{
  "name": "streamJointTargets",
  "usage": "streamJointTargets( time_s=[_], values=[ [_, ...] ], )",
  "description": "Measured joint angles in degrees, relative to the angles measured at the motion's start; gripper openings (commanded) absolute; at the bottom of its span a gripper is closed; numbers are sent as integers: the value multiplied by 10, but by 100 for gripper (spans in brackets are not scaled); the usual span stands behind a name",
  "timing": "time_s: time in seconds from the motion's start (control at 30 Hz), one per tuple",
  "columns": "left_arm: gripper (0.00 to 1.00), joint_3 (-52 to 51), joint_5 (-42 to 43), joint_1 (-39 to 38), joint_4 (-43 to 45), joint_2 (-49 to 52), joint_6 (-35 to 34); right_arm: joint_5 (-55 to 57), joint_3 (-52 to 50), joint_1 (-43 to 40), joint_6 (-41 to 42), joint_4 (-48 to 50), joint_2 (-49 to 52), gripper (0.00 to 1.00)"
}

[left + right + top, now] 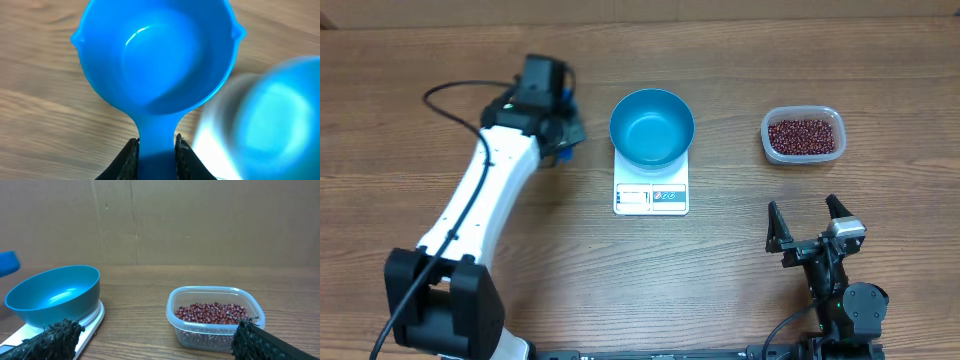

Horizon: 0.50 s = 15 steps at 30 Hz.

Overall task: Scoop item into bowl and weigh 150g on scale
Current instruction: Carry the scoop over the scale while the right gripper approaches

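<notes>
Left fingers (129,159) clamp the scoop (155,55) by its handle, cup pointing straight ahead; right fingers (55,337) gape, beans (210,312) ahead between them.

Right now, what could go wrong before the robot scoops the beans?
The left claw pinches the blue scoop only by its thin handle; full of beans, it might tip.
The clear tub lies beyond the bowl on the scale, so the reaching left arm could knock the bowl.
The right claw is open, away from the tub, so the tub may slide.
</notes>
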Motion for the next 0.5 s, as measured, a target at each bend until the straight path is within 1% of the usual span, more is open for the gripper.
streamJointTargets(
  time_s=[0.13, 0.23, 0.33, 0.5],
  values=[
    [4, 44, 7, -72, -11, 0, -33, 0, 0, 0, 0, 0, 0, 100],
    [4, 51, 10, -105, -12, 0, -58, 0, 0, 0, 0, 0, 0, 100],
    [4, 51, 10, -145, -13, 0, -101, 0, 0, 0, 0, 0, 0, 100],
    [4, 51, 10, -188, -12, 0, -172, -2, 0, 0, 0, 0, 0, 100]
  ],
)
